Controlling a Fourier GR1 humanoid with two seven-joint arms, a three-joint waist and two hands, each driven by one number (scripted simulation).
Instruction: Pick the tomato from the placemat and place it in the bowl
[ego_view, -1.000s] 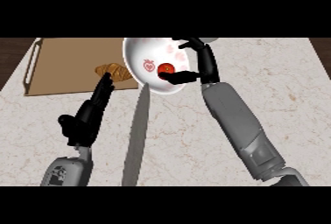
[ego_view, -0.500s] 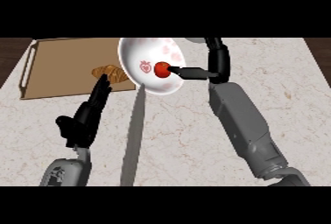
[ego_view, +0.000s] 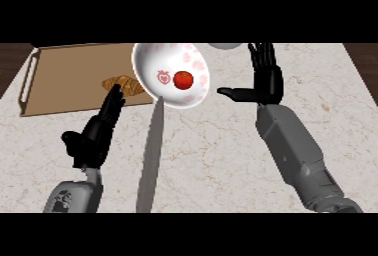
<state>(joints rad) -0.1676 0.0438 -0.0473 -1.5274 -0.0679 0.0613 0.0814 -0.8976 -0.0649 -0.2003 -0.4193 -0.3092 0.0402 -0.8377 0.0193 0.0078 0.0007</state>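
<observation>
The tomato (ego_view: 183, 79) lies inside the white bowl (ego_view: 151, 60), a little right of the bowl's middle and next to a small red-and-white mark on the bowl's inner face. By this look the placing is done, and what is left is for the arm to clear away.

Head view: the bowl sits at about twelve o'clock on the marble counter (ego_view: 214, 150), its rim overlapping the right edge of the brown placemat (ego_view: 66, 65), which fills the ten o'clock area. A croissant (ego_view: 127, 85) rests on the placemat near its right edge, at the bowl's nine o'clock. The right hand (ego_view: 264, 82) stands at the bowl's three o'clock, apart from it, fingers straight and pointing up the view, thumb stuck out toward the bowl; it holds nothing, which fits a hand that has let go. The left hand (ego_view: 97, 131) rests at about eight o'clock, fingers straight and empty, their tips overlapping the croissant, kept out of the other arm's way.
</observation>
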